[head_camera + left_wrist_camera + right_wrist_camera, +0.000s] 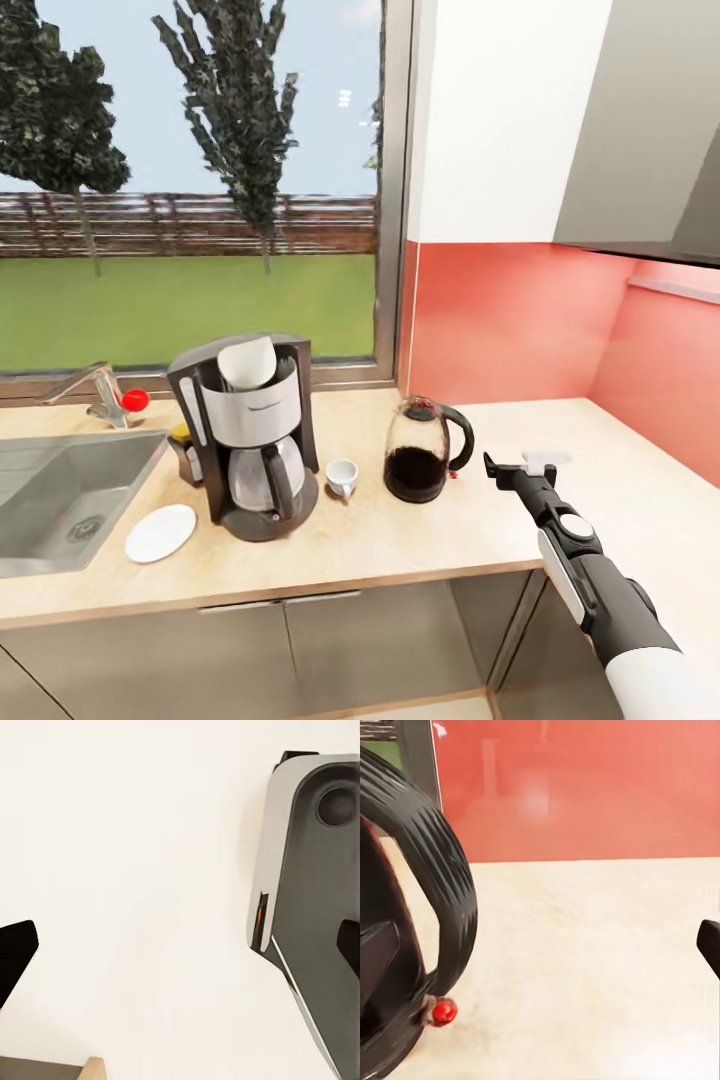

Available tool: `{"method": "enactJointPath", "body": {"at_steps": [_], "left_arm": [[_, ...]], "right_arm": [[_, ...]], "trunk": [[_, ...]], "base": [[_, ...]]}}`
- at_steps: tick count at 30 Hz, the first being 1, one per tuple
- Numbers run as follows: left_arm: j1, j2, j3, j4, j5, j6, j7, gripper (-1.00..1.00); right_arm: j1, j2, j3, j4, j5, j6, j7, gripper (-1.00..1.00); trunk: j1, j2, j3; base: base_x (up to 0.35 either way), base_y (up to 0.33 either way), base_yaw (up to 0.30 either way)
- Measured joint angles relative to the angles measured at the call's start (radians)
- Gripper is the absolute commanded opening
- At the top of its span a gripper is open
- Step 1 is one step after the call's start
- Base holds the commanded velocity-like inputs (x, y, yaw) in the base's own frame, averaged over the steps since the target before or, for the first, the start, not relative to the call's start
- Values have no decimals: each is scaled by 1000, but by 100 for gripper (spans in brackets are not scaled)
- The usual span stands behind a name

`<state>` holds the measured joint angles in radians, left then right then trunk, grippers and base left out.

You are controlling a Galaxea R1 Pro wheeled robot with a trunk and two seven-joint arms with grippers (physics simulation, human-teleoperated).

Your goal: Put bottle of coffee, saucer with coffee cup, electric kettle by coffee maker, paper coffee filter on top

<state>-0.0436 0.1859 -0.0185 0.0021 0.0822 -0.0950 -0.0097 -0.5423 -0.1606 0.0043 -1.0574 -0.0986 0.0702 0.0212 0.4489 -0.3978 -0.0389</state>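
The right gripper (pixel 520 464) hovers over the countertop (pixel 420 545), fingers spread apart and holding nothing, just right of the kettle (pixel 425 452). In the right wrist view the kettle's ribbed handle (pixel 439 870) sits close by. Further left stand the cup (pixel 342 477), the coffee maker (pixel 252 435) with a white filter (pixel 247 362) on top, and the saucer (pixel 160 532) near the sink (pixel 40 470). The left gripper is open and empty.

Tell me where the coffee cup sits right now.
In the head view, the coffee cup stands on the countertop between the coffee maker and the electric kettle, not on the saucer.
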Motion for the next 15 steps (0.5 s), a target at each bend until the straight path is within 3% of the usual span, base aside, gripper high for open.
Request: {"method": "enactJointPath", "body": {"at_steps": [15], "left_arm": [[0,-3,0,0,0,0,0,100]], "right_arm": [[0,3,1,27,-1,0,1,100]], "trunk": [[0,0,0]], "base": [[112,17,0]]}}
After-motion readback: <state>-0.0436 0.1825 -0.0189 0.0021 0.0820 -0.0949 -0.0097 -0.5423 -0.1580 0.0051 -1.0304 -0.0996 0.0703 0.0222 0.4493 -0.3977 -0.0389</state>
